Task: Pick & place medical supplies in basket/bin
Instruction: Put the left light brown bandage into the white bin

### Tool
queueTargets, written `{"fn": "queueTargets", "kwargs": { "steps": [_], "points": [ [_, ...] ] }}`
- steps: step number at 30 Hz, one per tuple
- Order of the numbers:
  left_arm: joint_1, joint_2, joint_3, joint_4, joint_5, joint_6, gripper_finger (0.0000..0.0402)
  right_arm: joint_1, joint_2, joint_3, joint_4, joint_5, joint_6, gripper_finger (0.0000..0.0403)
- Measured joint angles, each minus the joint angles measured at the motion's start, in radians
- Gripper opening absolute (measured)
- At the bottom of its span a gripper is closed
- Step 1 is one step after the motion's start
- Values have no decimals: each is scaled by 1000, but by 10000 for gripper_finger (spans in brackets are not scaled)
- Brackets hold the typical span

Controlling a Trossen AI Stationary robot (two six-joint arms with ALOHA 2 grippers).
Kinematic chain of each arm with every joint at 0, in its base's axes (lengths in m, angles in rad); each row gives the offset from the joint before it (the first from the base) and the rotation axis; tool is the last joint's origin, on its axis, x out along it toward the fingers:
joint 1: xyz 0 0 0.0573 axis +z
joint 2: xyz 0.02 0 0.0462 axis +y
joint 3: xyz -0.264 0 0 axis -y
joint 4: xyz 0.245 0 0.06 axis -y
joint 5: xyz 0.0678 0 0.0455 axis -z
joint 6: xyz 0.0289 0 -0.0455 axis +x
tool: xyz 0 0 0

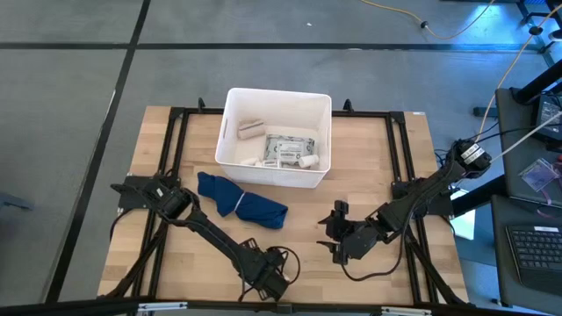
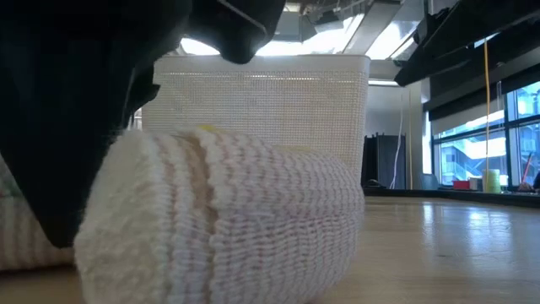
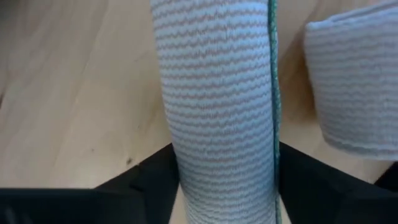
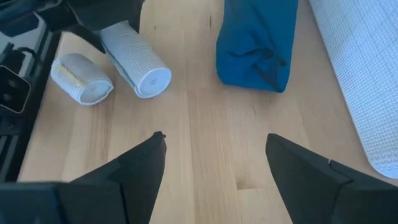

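At the near edge of the tabletop (image 1: 149,175), a beige bandage roll (image 3: 217,112) sits between the two dark fingers (image 3: 149,180) of the left hand (image 1: 268,279), its long axis running straight out from the wrist. The fingers press its sides, so the hand looks closed on the roll, which appears to rest on the wood, not yet lifted. A second bandage roll (image 4: 81,78) lies just beside the first, apart from the fingers.

The white tub (image 1: 230,132) stands toward the far side of the tabletop, well apart from the held roll and past a crumpled blue cloth (image 1: 241,202) that lies between them. Inside the tub there are already a grey packet (image 1: 288,147), a beige block (image 1: 251,129) and a small white vial (image 1: 307,161).

The coming move, by the look of it, is a lift and a carry away from the near edge, over or round the cloth, and above the tub's tall near wall. The left arm is plainly the nearer one to both rolls.

The right hand (image 1: 338,233) waits near the tabletop's right side, fingers spread wide and empty, pointed across bare wood toward the rolls and the cloth.
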Motion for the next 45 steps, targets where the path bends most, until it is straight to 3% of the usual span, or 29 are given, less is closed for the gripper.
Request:
{"fn": "queueTargets", "kwargs": {
  "steps": [7, 12, 15, 22, 26, 30, 36, 41, 45],
  "points": [
    [14, -48, 0, -28, 0, 168, 147, 0, 0, 0, 16, -5, -16, 277],
    [55, -180, 0, -167, -39, 205, 120, 0, 0, 0, 22, -7, -21, 277],
    [89, -302, 0, -268, -137, 206, 124, 0, 0, 0, 22, -7, -23, 277],
    [235, -589, 0, -365, -512, 318, 131, 0, 0, 0, 50, -7, -51, 277],
    [382, -709, 0, -356, -600, 457, 128, -6, 0, 0, 88, -7, -132, 277],
    [555, -746, 0, -318, -570, 668, 127, -22, 0, 0, 122, -3, -223, 277],
    [759, -700, 0, -237, -350, 1002, 127, -67, 0, 0, 126, -1, -248, 277],
    [847, -669, -47, -239, -336, 1117, 127, -84, 0, 0, 84, 1, -165, 277],
    [895, -671, -174, -84, -208, 1242, 127, -82, 0, 0, 41, 1, -103, 277]
  ]
}}
